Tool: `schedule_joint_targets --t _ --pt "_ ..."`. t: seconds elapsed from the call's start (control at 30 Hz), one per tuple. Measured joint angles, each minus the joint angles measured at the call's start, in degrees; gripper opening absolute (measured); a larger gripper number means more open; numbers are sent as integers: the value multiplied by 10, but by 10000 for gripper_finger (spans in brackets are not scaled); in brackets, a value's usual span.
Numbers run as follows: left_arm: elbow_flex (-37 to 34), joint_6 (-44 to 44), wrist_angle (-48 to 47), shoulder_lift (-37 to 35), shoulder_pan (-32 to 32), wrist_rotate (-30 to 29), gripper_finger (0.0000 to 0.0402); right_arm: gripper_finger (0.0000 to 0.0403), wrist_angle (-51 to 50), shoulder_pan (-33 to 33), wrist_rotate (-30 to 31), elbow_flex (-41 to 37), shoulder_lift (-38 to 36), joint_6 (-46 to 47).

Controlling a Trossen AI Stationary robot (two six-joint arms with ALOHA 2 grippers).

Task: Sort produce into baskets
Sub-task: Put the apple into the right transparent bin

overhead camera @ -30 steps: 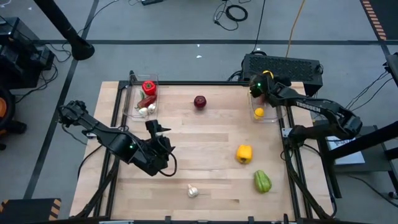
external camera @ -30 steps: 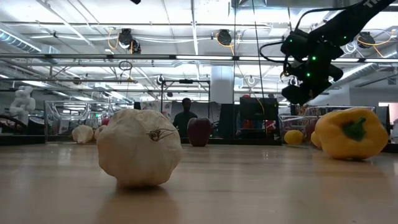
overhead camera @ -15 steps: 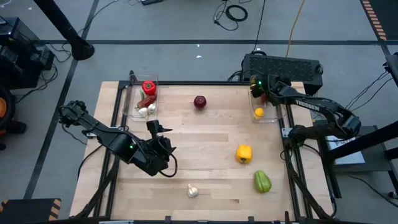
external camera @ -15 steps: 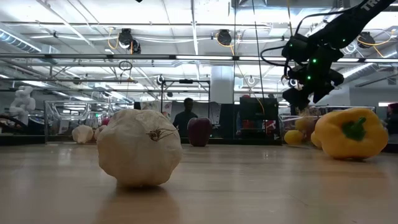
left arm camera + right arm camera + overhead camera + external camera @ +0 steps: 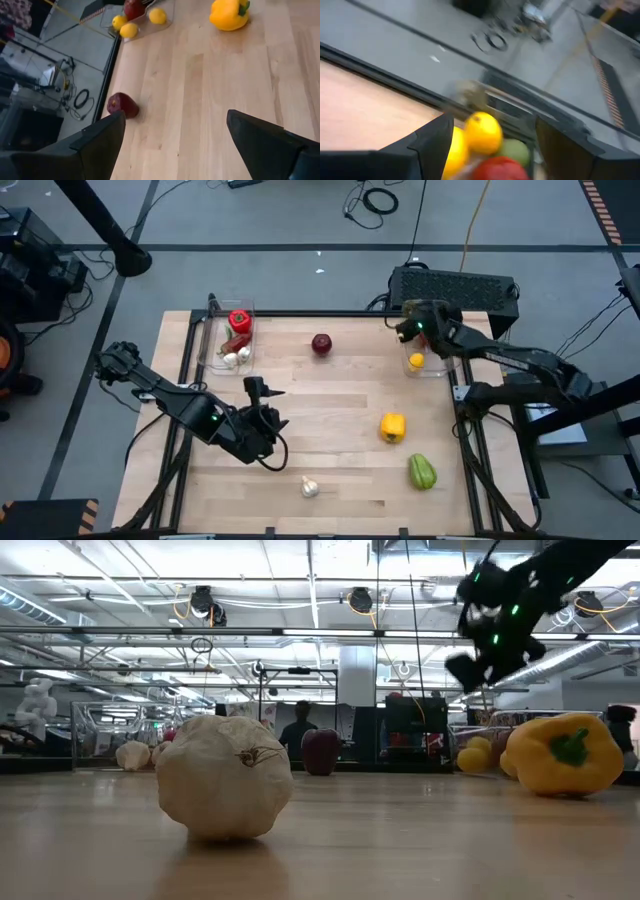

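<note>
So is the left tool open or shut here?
Open. The left tool shows its two fingers wide apart in its wrist view, bare table between them, nothing held.

Apart from the brand name TROSSEN on the right arm, no text, label or number can be read in these views.

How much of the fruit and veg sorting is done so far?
Partly done. The left basket holds a red pepper and garlic; the right basket holds lemons and a red fruit. The right gripper hovers open and empty by that basket. An apple, yellow pepper, green pepper and garlic bulb are left on the table.
</note>
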Motion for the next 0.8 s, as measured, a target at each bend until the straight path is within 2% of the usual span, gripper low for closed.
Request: schedule_joint_targets --t 0.23,0.4,0.53,0.7,0.8 --pt "-25 18 51 0 22 4 351 270 -25 167 -44 0 -113 77" --pt "-52 75 151 0 57 70 351 270 -46 272 -43 0 -133 104" --pt "-80 110 225 0 99 94 351 270 -53 325 -41 0 -126 115" --pt "-99 129 267 0 172 99 351 270 -59 361 -56 0 -117 103" --pt "-115 157 313 0 221 131 351 270 -67 376 -58 0 -114 102"
